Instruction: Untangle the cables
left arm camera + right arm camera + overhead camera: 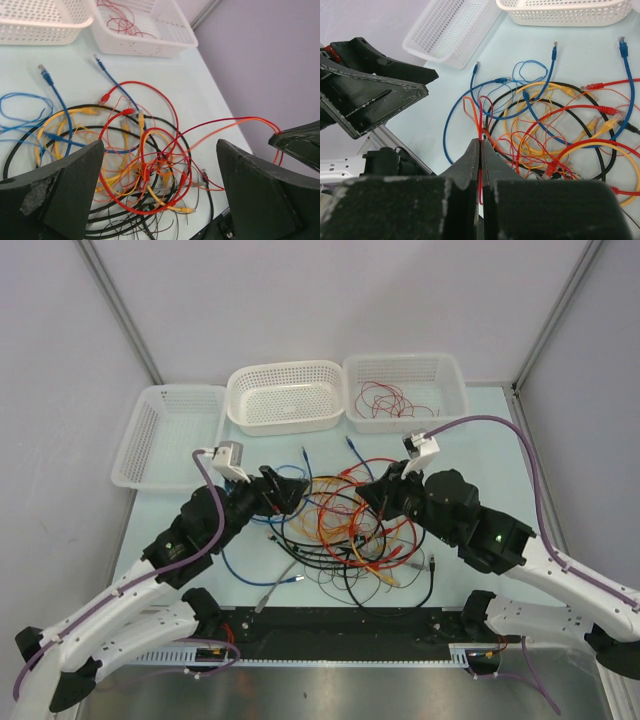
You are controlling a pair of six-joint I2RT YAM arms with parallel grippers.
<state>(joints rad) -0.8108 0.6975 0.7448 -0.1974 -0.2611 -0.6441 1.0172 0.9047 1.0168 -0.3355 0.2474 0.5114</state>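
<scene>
Cables (345, 525), limp and snag-prone, best taken near plug ends (46, 75): right jaws pinch a red strand (476, 120), left jaws gape.

Cables (345, 530) are sheathed in smooth, slightly glossy plastic. Far baskets (285, 395) are moulded in white perforated plastic. Table (490, 452) is finished smooth and pale with a faint sheen. Fingers (70, 185) of the left gripper (160, 145) are seen matt black and scuffed. Near ledge (330, 690) is made of brushed metal.
</scene>
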